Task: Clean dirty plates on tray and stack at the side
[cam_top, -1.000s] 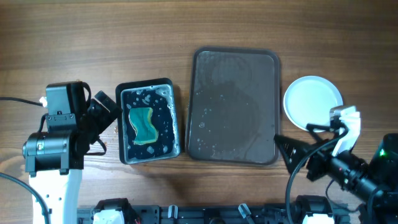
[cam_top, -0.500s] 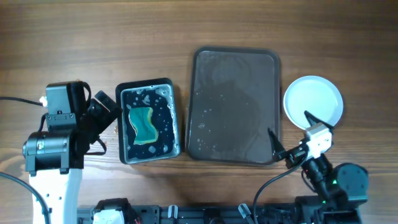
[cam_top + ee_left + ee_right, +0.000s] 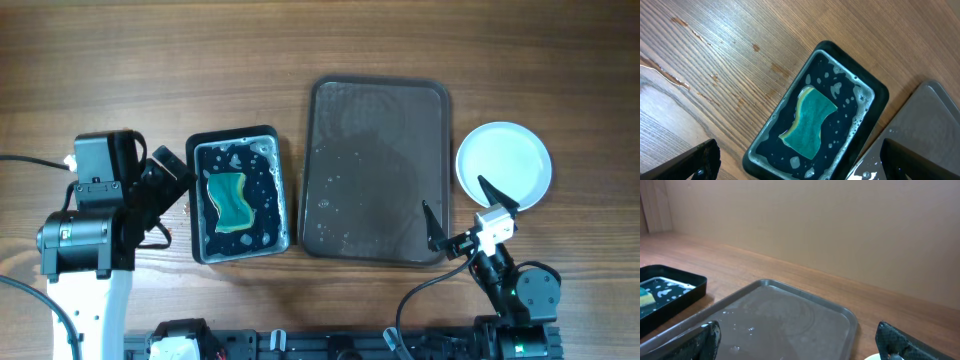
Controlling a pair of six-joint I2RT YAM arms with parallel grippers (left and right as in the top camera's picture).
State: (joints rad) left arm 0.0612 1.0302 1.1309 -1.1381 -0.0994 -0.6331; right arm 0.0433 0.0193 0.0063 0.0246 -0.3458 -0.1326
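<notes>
Your left gripper [image 3: 800, 145] stands spread beside the black basin [image 3: 236, 132]. Your right gripper [image 3: 453, 194] stands spread, empty, at the near right edge of the wet tray [image 3: 378, 150]. The plates [image 3: 505, 160] rest on the tabletop [image 3: 300, 60], just right of the tray.

We read this as a robotics lab bench, not a kitchen. A wood-grain table [image 3: 200, 60] carries a left arm [image 3: 88, 245] at 8 o'clock and a right arm [image 3: 525, 292] at 4 o'clock, with a black cable [image 3: 20, 159] running off at 9. A plain beige wall [image 3: 815, 220] backs it. The washing gear — a black basin [image 3: 200, 200] and the tray [image 3: 375, 130] — sits mid-table.
</notes>
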